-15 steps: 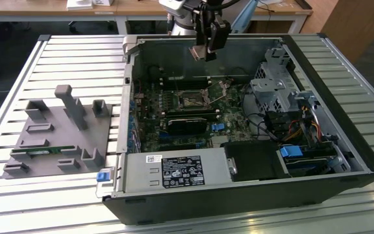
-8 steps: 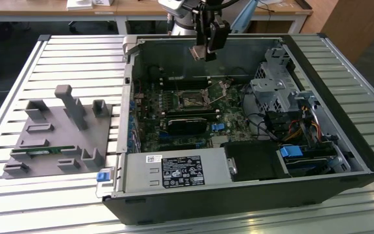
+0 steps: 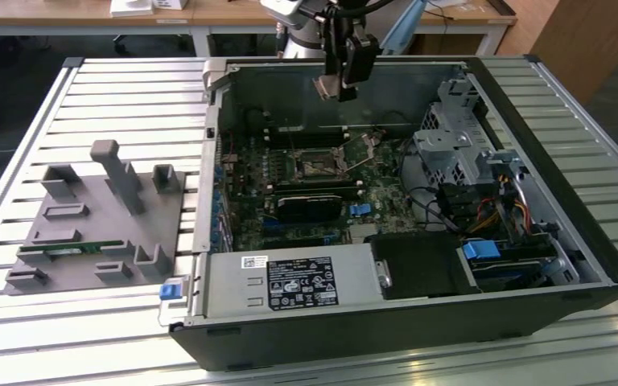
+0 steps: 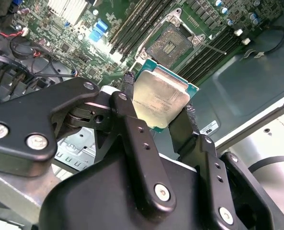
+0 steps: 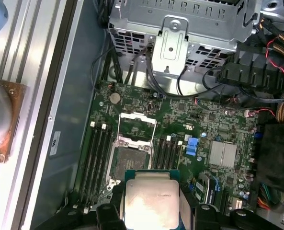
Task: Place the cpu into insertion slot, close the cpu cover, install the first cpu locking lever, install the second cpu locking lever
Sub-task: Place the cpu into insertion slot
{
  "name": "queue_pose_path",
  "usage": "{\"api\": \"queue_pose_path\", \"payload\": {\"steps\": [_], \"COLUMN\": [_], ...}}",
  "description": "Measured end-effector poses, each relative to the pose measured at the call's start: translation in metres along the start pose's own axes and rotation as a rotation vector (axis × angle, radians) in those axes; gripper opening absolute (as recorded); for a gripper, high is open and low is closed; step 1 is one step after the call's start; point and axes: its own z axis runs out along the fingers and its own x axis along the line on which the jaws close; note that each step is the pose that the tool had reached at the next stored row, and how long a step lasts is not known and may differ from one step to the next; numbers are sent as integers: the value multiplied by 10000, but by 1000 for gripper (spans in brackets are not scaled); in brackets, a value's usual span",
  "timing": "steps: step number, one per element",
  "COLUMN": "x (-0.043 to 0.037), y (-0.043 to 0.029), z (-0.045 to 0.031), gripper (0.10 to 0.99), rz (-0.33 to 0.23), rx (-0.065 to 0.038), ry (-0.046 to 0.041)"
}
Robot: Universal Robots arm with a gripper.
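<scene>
gripper [image 4: 158,99]: pinching cpu [image 4: 162,95], flat silver-grey square.
insertion slot [image 3: 317,165]: exterior view centre, uncovered, dark, flanked by long black memory slots [image 5: 97,158].

Exterior view overlooks computer case [image 3: 395,330]; both wrist views share motherboard [image 5: 189,120] [image 4: 74,52].

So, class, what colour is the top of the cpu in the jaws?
The cpu has a dull silver-grey top, edged green; clearest in the second wrist view.
</scene>
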Motion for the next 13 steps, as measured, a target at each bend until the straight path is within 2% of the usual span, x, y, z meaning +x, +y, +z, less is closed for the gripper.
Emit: {"api": "queue_pose_path", "payload": {"steps": [8, 13], "x": [2, 2], "y": [-14, -21], "z": [15, 28], "gripper": [541, 541], "rz": [724, 926], "rx": [-13, -18], "ry": [-66, -83]}}
